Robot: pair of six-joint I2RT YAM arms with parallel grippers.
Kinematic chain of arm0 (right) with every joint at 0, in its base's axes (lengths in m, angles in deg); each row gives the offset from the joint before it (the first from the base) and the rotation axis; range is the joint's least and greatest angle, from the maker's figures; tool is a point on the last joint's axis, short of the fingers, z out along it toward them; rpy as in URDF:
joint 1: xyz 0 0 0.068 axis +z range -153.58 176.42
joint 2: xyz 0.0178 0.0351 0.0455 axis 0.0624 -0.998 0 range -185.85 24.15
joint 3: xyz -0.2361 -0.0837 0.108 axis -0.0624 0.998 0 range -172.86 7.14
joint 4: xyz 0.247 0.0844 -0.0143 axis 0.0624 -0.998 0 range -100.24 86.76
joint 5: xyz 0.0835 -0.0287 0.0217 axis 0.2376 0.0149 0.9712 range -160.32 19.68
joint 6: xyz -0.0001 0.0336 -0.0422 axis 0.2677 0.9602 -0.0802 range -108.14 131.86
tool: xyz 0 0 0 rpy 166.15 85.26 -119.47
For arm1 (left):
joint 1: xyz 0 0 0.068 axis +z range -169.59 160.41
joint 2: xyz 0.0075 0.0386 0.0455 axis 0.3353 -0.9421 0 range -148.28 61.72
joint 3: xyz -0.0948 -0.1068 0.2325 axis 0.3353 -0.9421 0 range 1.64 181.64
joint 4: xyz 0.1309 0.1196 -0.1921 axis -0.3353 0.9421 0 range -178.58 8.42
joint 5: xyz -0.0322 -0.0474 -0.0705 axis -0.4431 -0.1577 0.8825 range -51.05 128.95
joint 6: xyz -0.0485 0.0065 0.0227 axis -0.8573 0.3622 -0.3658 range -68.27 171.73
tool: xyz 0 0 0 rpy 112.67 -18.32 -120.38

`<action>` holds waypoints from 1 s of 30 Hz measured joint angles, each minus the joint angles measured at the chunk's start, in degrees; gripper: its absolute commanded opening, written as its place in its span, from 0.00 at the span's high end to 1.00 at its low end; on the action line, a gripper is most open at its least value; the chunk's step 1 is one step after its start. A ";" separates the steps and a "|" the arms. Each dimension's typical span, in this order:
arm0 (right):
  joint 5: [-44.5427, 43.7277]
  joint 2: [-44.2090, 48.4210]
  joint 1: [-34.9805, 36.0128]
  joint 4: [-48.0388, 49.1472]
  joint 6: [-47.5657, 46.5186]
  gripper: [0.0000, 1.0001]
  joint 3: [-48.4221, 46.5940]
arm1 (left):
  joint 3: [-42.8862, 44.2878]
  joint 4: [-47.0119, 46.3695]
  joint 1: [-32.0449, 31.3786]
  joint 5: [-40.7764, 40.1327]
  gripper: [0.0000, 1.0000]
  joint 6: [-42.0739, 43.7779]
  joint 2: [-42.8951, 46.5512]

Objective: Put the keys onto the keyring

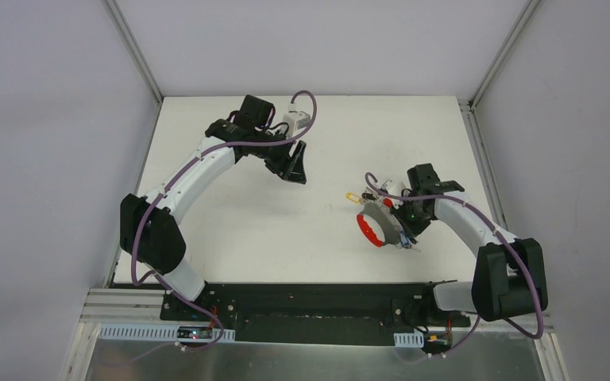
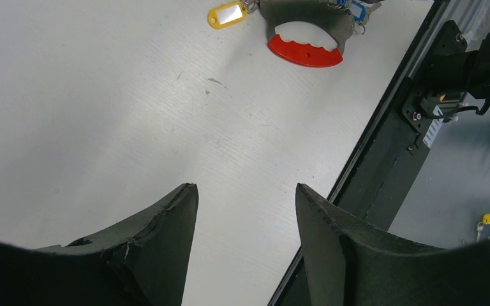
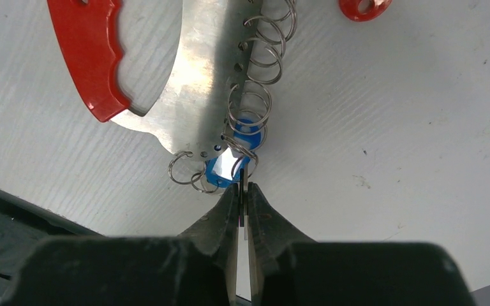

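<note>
The keyring [image 3: 194, 83] is laid flat on the table [image 1: 230, 230] in front of the right arm, and its red grip [image 3: 92, 57] is turned away from the row of small wire rings. A blue key [image 3: 230, 167] is seen at the lowest rings. The right gripper [image 3: 242, 197] is closed almost fully on a thin metal part of it, probably the blade. The left gripper [image 2: 245, 197] is held partly open. Threading of this key is judged to be the step in hand. Next, the key must be guided onto a ring without the keyring being pushed away.
</note>
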 measured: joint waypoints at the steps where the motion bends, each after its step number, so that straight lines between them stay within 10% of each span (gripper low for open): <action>1: 0.02 -0.39 -0.02 0.20 -0.04 0.91 0.00 | 0.00 0.00 -0.02 0.00 0.41 0.00 0.00; 30: -6.40 -13.11 -1.77 0.09 -4.15 0.85 -8.61 | -0.02 -0.04 2.21 -4.46 0.41 -0.48 1.25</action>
